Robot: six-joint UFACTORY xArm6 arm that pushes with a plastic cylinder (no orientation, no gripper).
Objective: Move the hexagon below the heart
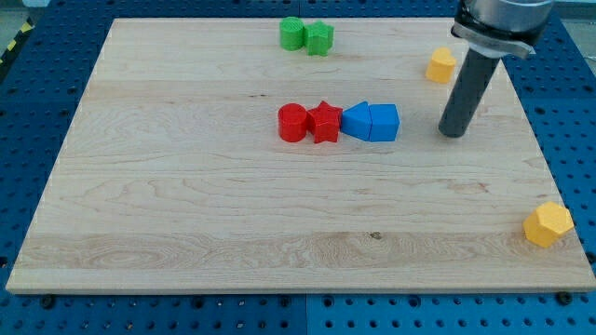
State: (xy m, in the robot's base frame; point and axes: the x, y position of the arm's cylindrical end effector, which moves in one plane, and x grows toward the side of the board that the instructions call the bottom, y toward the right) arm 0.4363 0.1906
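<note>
Yellow hexagon [548, 224] sits at the board's lower right corner, close to the right edge of the wooden board [186, 205] and well apart from everything else. A second yellow block, the heart [441, 65], lies near the view's top right, so the hexagon is already lower in the view than the heart but off to the right of it rather than straight beneath. My tip [453, 133] rests on the board between the two yellow blocks, nearer the heart, just down and slightly right of it, and touches neither; it is also near, but apart from, the blue pair to its left. I carry no gripper, only the bare dark rod, and it has hold of nothing. In the middle of the board four blocks form a row, each touching the next: a red cylinder [292, 122], a red star [324, 122], a blue block [356, 121] of unclear shape and a blue cube [384, 122]. Near the top edge a green cylinder-like block [293, 34] touches a green star [319, 38].
</note>
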